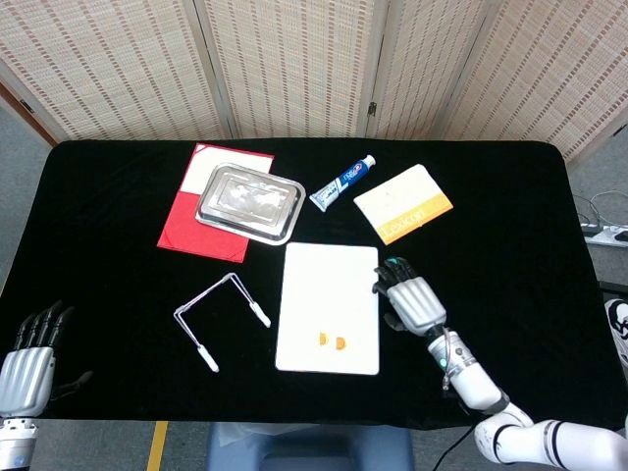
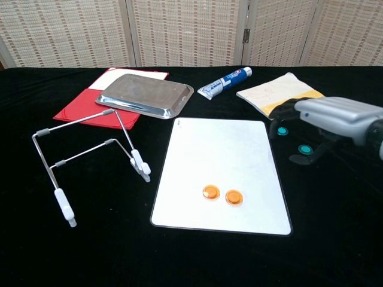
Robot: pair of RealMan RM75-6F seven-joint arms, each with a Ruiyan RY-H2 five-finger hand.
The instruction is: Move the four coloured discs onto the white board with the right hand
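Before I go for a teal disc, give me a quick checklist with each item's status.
1. Two orange discs on the white board: ok.
2. Two teal discs off the board, on the cloth: ok, both visible in the chest view.
3. Right hand above the teal discs, holding nothing: ok.
4. Fingers touching a disc: cannot tell.
5. Free board space for two more: ok.
6. Left hand at the table's edge, out of the way: ok.

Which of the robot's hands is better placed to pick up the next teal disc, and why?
The right hand. It hovers just over the two teal discs on the black cloth beside the white board. The left hand sits at the table's near left corner, away from them.
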